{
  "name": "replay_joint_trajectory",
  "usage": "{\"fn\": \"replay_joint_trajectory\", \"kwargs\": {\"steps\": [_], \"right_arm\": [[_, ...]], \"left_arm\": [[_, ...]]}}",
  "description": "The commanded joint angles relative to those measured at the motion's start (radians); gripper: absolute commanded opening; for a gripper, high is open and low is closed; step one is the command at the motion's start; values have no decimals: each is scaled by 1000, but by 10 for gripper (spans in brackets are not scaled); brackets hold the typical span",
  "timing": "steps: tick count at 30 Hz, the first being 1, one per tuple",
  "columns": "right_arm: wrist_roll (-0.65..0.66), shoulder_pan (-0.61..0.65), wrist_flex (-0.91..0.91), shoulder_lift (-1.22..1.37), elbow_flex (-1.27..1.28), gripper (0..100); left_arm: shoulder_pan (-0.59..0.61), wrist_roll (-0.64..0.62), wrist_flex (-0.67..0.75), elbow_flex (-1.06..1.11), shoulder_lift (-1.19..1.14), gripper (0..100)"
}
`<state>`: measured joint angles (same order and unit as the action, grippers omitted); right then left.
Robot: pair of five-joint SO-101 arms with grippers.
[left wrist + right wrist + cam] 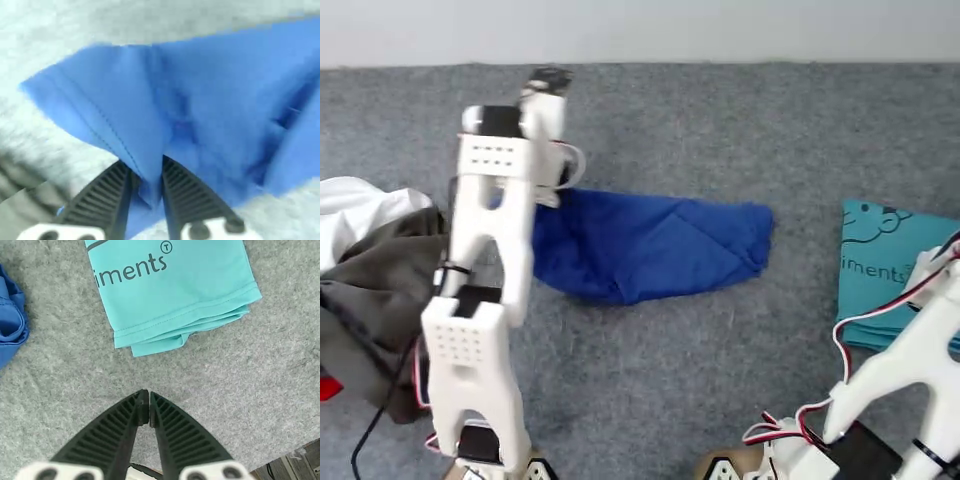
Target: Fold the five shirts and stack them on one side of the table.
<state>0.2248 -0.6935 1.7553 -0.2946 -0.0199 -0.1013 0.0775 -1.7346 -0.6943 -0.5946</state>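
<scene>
Pinched an edge of the blue shirt (pixel 650 245) in the left claw (pixel 147 185) on the bench (pixel 720 380), maybe partway through folding it. Held the right claw (pixel 148 407) pressed together on nothing, near the folded teal shirt (pixel 170 295). Likely needed to pull that edge across next

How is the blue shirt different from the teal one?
The blue shirt is rumpled; the teal shirt is folded neat. The left gripper pinches the blue shirt; nothing holds the teal shirt, and the right gripper is shut empty near it. Blue shirt is plain; teal shirt has print. Both lie on the grey table.
</scene>
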Motion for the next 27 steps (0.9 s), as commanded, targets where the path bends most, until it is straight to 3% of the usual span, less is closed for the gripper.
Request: {"fn": "replay_joint_trajectory", "kwargs": {"steps": [1, 16, 27], "right_arm": [[5, -10, 42, -28, 0, 9], [8, -4, 38, -36, 110, 9], [8, -4, 38, -36, 110, 9]], "left_arm": [[-107, -12, -18, -7, 77, 13], [-453, -12, 157, -8, 77, 13], [-551, -12, 299, -7, 37, 21]]}}
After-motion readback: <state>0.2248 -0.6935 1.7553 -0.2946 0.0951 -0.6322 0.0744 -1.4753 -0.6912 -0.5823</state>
